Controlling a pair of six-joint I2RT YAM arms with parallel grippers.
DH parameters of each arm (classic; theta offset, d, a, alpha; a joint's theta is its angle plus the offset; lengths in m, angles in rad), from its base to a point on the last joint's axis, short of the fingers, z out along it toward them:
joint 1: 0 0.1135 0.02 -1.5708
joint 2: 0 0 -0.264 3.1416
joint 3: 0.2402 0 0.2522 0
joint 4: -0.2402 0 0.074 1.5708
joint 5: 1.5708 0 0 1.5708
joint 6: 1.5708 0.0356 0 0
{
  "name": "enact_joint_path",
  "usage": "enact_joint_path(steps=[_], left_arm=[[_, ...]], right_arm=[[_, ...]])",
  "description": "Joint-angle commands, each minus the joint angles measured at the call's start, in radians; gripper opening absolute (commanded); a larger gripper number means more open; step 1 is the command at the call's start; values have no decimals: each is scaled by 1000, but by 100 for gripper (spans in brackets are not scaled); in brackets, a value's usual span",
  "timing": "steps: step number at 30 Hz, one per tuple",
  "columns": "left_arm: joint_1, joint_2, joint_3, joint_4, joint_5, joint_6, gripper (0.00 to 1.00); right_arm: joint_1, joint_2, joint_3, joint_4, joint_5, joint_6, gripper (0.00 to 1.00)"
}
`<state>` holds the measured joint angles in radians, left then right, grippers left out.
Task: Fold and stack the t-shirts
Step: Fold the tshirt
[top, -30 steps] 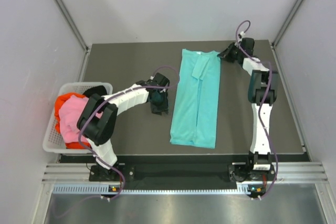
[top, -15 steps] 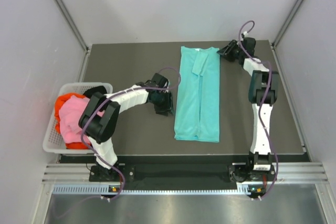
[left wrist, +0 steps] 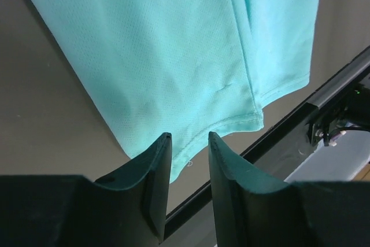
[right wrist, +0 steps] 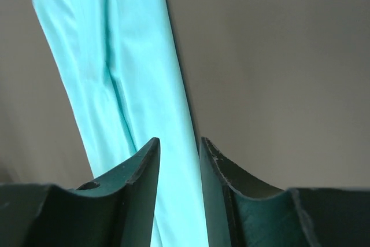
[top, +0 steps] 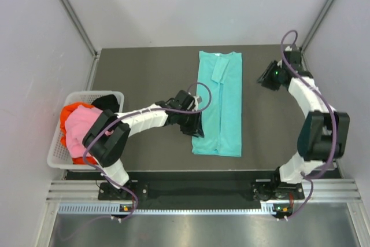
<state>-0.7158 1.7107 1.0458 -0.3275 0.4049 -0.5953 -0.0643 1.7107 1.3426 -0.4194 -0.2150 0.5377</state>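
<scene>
A teal t-shirt [top: 219,105], folded into a long narrow strip, lies flat in the middle of the dark table; its collar is at the far end. My left gripper [top: 195,126] is at the strip's near left edge, its jaws a little apart and empty. In the left wrist view [left wrist: 189,140] the shirt's hem corner [left wrist: 231,120] lies just beyond the fingertips. My right gripper [top: 266,77] is to the right of the shirt's far half, apart from it, jaws a little apart and empty [right wrist: 179,143]. The shirt's long edge [right wrist: 139,73] shows ahead.
A white lattice basket [top: 87,94] stands at the table's left edge. It holds a pink shirt [top: 81,125], a red-orange shirt [top: 72,110] and a black shirt [top: 107,102]. The table's near edge and a metal rail [left wrist: 324,96] lie just past the hem.
The shirt's near end was drawn straight and now lies still. My left gripper has moved right and nearer to the shirt's near left edge. My right gripper has left the collar and swung right and nearer.
</scene>
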Motion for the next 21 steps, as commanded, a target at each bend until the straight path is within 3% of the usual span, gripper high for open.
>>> enact_joint_path(steps=[1, 5, 8, 16, 21], left_arm=[[-33, 10, -41, 30, -58, -11, 36], [-73, -16, -119, 25, -129, -35, 34], [-106, -45, -159, 10, -184, -52, 34], [-131, -124, -193, -56, -264, -112, 32], [-142, -215, -185, -84, -255, -142, 39]], right_arm=[[52, -129, -190, -127, 80, -15, 34], [132, -300, -397, -124, 88, 4, 33], [230, -376, -456, -143, 104, 11, 31], [371, -454, -601, -130, 129, 102, 29], [409, -529, -684, -131, 132, 153, 34]])
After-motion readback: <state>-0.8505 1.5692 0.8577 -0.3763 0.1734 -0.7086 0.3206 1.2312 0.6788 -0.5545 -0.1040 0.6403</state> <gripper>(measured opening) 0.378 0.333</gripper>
